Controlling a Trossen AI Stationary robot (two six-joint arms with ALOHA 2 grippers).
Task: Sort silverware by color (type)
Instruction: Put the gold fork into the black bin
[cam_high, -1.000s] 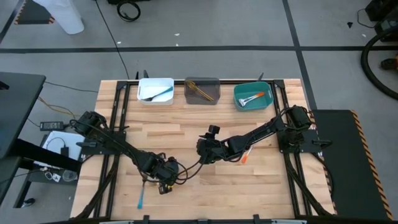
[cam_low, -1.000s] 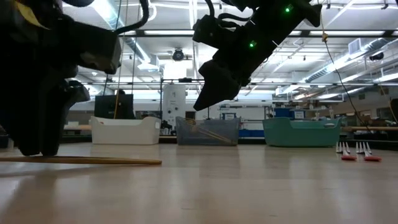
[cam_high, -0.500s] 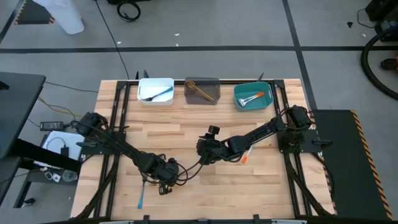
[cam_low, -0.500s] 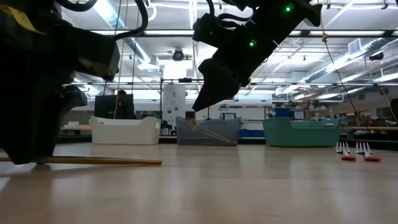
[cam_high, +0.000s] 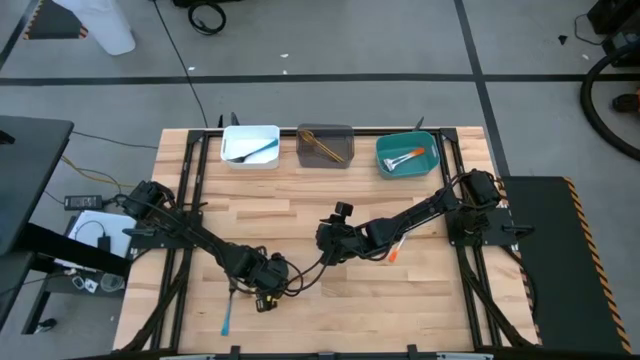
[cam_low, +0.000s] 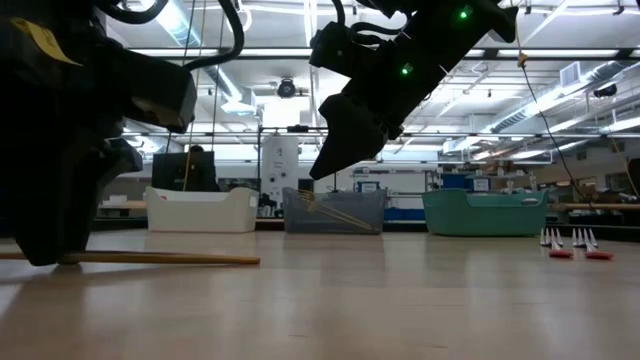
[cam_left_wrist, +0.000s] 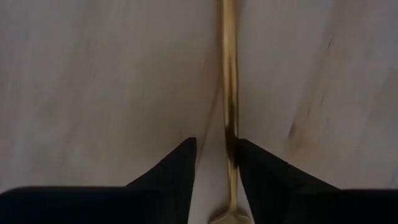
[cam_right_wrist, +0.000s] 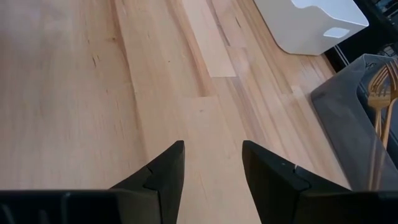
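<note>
Straddling gold utensil (cam_left_wrist: 230, 93) | left gripper (cam_left_wrist: 214, 163) jaws narrow, unclamped | right gripper (cam_right_wrist: 212, 163) jaws apart, empty

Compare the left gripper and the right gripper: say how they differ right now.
The left gripper is down at the table, its fingers straddling a gold utensil; the right gripper hangs above bare wood with nothing between its open fingers. The left works near the table's front edge, the right near the middle. Both have two dark fingers.

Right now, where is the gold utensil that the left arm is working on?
The gold utensil lies flat on the wooden table near its front left, between the left gripper jaws, with a blue-handled utensil close beside it.
</note>
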